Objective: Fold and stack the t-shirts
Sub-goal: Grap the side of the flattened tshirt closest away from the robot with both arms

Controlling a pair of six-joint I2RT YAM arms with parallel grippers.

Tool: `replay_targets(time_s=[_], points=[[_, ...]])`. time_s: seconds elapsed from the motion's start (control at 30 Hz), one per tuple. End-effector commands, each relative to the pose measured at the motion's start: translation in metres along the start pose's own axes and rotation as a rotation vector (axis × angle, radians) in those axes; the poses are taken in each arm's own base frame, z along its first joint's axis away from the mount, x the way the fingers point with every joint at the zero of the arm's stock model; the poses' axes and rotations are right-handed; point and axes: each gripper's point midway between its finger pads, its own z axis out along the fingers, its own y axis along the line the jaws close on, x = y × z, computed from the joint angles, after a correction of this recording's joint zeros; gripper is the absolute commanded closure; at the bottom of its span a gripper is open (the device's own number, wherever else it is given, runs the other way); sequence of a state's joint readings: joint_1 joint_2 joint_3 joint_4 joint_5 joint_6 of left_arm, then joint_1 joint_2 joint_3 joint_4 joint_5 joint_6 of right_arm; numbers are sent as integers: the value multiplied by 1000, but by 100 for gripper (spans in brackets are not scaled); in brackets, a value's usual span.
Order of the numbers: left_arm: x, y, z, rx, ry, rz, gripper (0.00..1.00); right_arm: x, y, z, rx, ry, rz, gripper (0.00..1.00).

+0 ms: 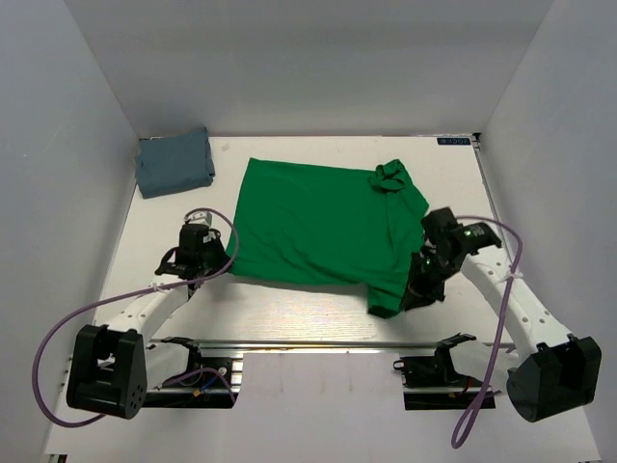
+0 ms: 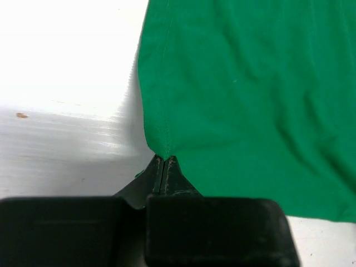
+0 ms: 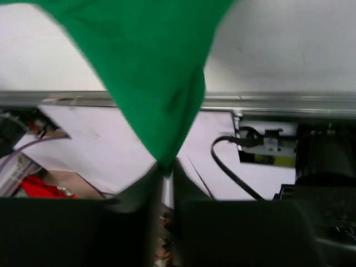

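Top external: grey-blue t-shirt (image 1: 174, 162) at desk (image 1: 289, 318) far-left corner. I see left gripper (image 2: 163, 162), right gripper (image 3: 165, 166) pinching green t-shirt (image 1: 318, 222) near corners

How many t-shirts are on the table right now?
2. The green t-shirt lies spread centrally, held by the left gripper and right gripper; the grey-blue t-shirt sits folded at the far left corner. None looks hidden.

The green t-shirt (image 2: 250, 100) spills past the top and right edges of the left wrist view and hangs blurred, cropped at the top, in the right wrist view. A label (image 1: 455, 141) on the bench's (image 1: 289, 311) far edge is unreadably small.
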State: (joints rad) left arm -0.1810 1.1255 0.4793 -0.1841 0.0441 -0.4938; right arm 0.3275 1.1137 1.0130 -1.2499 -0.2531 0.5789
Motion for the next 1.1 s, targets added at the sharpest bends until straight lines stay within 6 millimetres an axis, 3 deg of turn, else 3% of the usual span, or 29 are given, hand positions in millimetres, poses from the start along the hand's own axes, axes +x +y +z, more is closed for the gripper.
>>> replay_targets(time_s=[0.0, 0.03, 0.1, 0.13, 0.17, 0.23, 0.33, 0.53, 0.7, 0.97, 1.0, 1.07], points=[[-2, 9, -5, -48, -19, 12, 100, 38, -35, 21, 108, 129, 87, 76], [-2, 9, -5, -48, -19, 12, 100, 48, -39, 29, 107, 179, 85, 49], [-6, 8, -6, -55, -26, 12, 100, 45, -38, 30, 100, 165, 70, 37], [-8, 8, -7, -65, -30, 2, 100, 33, -46, 28, 146, 100, 57, 25], [-9, 8, -7, -65, -31, -8, 100, 26, -45, 23, 162, 66, 47, 22], [-18, 6, -8, -66, -43, -15, 100, 14, -49, 16, 198, 14, -8, 22], [-25, -1, -10, -51, -58, -9, 100, 4, -43, 25, 164, -3, -84, 22], [-36, 3, -14, -86, -78, -26, 100, -2, -46, 65, 184, 20, -198, 24], [-32, 4, -13, -94, -72, -20, 100, -4, -59, 86, 263, -12, -198, 25], [-25, 4, -8, -85, -49, -19, 100, -12, -50, 133, 196, -88, -205, 31], [-24, 2, -8, -76, -44, -19, 100, -8, -50, 137, 190, -73, -209, 33], [-22, 4, -7, -81, -35, -19, 100, -4, -45, 141, 163, -53, -196, 64]])
